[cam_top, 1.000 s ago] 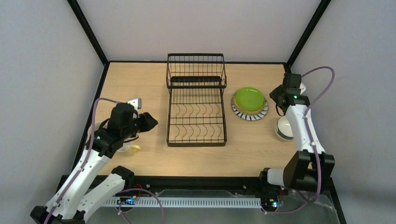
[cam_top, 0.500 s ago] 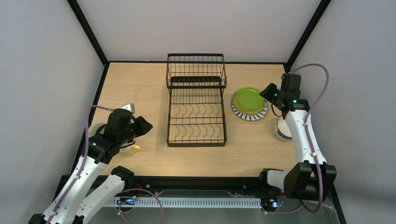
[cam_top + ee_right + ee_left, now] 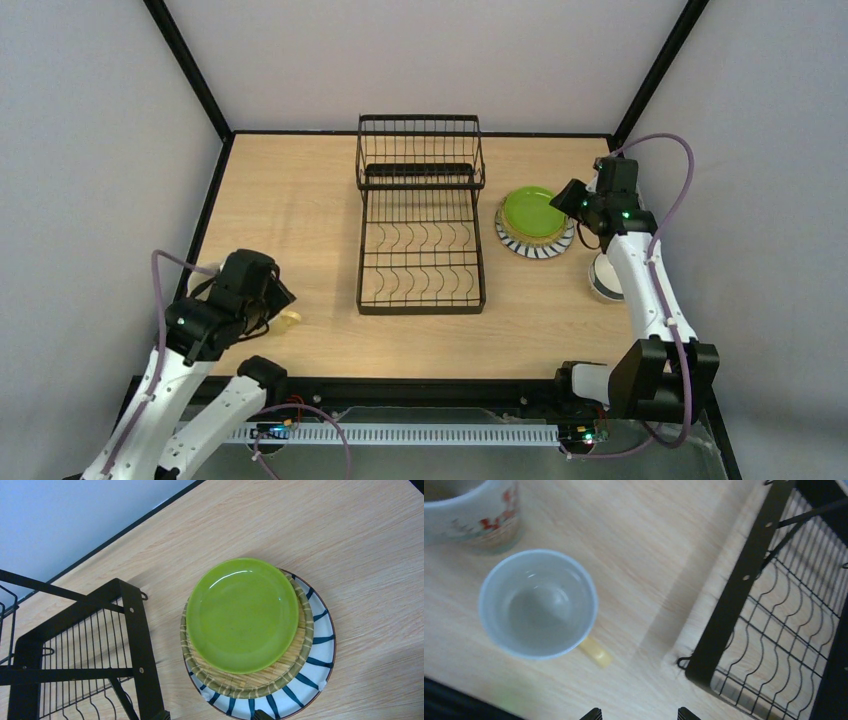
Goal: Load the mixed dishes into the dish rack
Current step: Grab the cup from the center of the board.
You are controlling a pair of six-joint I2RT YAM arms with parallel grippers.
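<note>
Approach step, seemingly: left gripper (image 3: 638, 714) gapes empty by the yellow-handled mug (image 3: 538, 604) (rack's (image 3: 420, 310) eight o'clock), right gripper (image 3: 210, 715) likewise over the green plate (image 3: 242, 615); next, lower and close.

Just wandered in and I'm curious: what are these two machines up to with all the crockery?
The job is loading dishes into the black wire dish rack, which holds nothing yet. The left gripper hangs open close to a yellow-handled white mug, which stands beside a printed white mug. The right gripper hovers open over a stack: a lime green plate on a tan plate on a striped plate. Neither gripper holds anything.
</note>
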